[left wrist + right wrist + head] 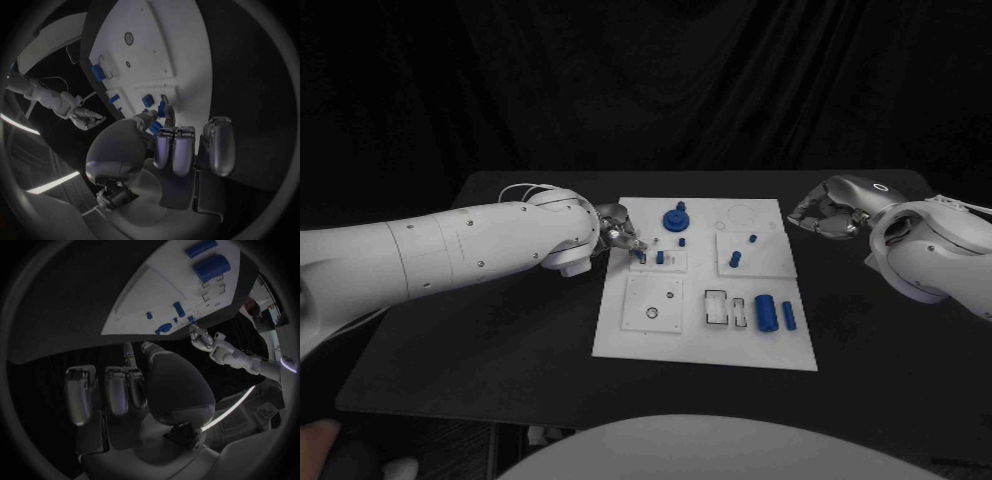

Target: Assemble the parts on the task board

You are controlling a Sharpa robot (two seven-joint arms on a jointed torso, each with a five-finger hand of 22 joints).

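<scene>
The white task board (pixel 711 335) lies mid-table. On it are a blue gear-like piece (pixel 678 219), small blue pegs (pixel 734 259), and a thick blue cylinder (pixel 766 311) beside a thinner one (pixel 789 316). My left hand (pixel 620 236) hovers over the board's left edge. Its thumb and a finger pinch a small blue peg (pixel 162 109) just above the board (pixel 156 55), with the other fingers curled in. My right hand (pixel 825 212) hangs off the board's far right corner, fingers curled with nothing in them. The right wrist view shows that hand (pixel 134 390) and the board (pixel 150 300).
The board has a round hole (pixel 653 314) in its near-left block and rectangular slots (pixel 717 307) beside the cylinders. Black table (pixel 516 340) surrounds the board. The left hand (pixel 203 337) appears in the right wrist view, the right hand (pixel 84 117) in the left wrist view.
</scene>
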